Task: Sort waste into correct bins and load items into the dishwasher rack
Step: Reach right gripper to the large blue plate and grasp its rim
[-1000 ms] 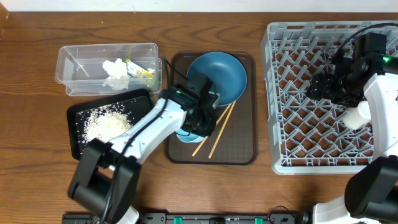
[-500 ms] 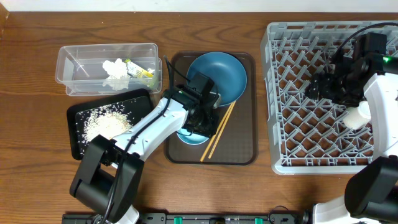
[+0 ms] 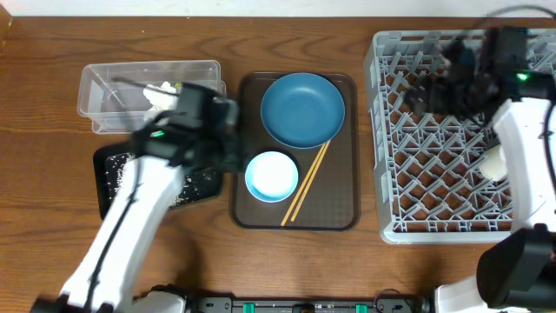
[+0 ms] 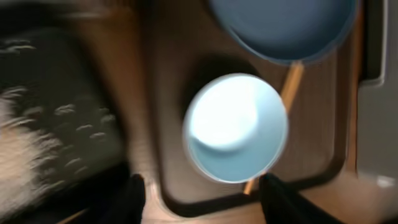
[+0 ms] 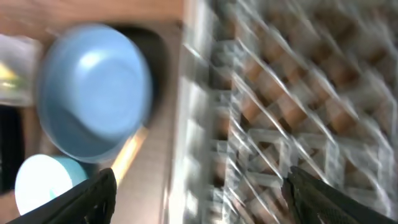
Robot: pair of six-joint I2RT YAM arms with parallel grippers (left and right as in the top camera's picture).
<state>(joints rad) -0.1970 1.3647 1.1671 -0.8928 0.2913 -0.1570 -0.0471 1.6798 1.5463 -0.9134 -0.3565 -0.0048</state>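
Two grippers gape empty. The left gripper (image 4: 205, 190) blurs centre-left by the black tray (image 3: 106, 191). The pale bowl (image 3: 272, 176) sits mid-frame beside the chopsticks (image 3: 308, 178). The right gripper (image 5: 200, 190) hovers upper right over the rack (image 3: 434, 217). Pinch the bowl's rim squarely.

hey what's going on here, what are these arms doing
Two robot arms are clearing a table. Neither holds anything: the left gripper hangs open near the black tray of rice scraps, the right gripper open over the dishwasher rack. The blue plate, bowl and chopsticks lie on the brown tray, not yet racked.
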